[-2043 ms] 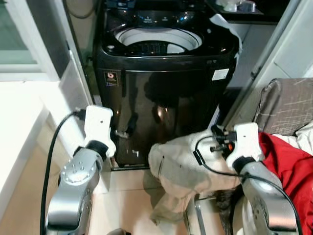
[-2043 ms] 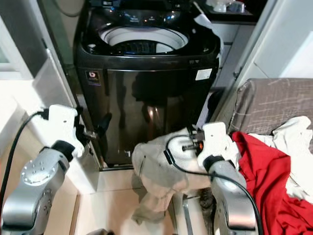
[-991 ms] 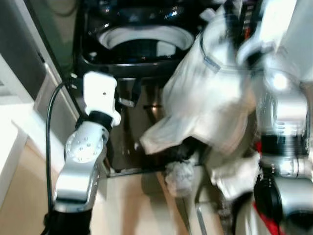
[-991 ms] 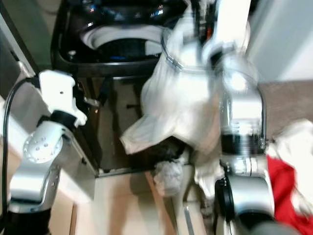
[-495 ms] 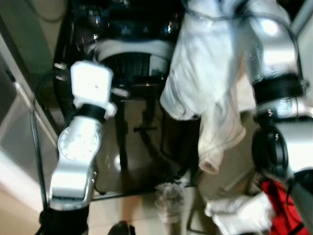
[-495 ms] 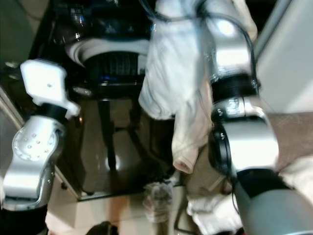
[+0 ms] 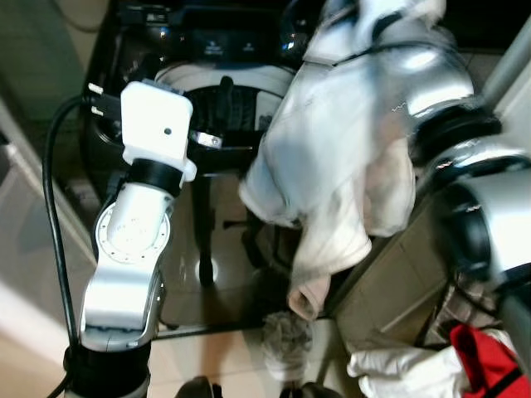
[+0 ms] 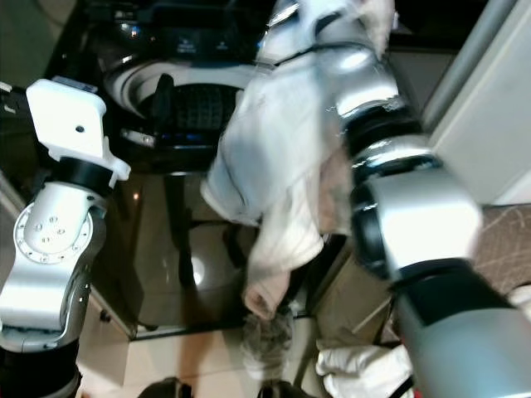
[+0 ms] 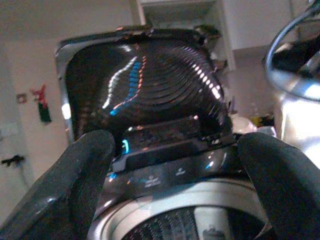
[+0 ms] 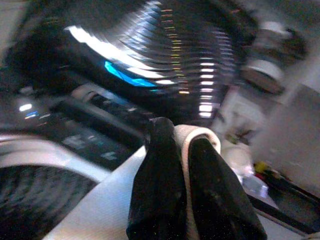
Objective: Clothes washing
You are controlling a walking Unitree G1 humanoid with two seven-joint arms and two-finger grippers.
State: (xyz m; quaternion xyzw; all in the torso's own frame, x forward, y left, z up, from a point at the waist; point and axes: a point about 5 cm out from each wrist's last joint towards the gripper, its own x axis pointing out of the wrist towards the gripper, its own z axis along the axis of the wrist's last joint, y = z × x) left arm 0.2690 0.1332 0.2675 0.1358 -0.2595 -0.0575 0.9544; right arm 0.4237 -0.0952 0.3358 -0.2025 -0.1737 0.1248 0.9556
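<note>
Right gripper (image 10: 182,175) pinches a cream garment (image 7: 332,182), which hangs from the raised arm over the front right of the open washing machine (image 7: 224,91). Left gripper (image 9: 170,165) is spread wide, holding nothing, beside the drum opening (image 8: 195,95)

The washing machine (image 7: 207,50) is glossy black with a white-rimmed drum and blue lights on its panel. A cream-white garment (image 7: 332,174) hangs at three o'clock from it. Silver arms end in black fingers (image 9: 85,170). Red cloth (image 7: 489,365) lies at five o'clock.
</note>
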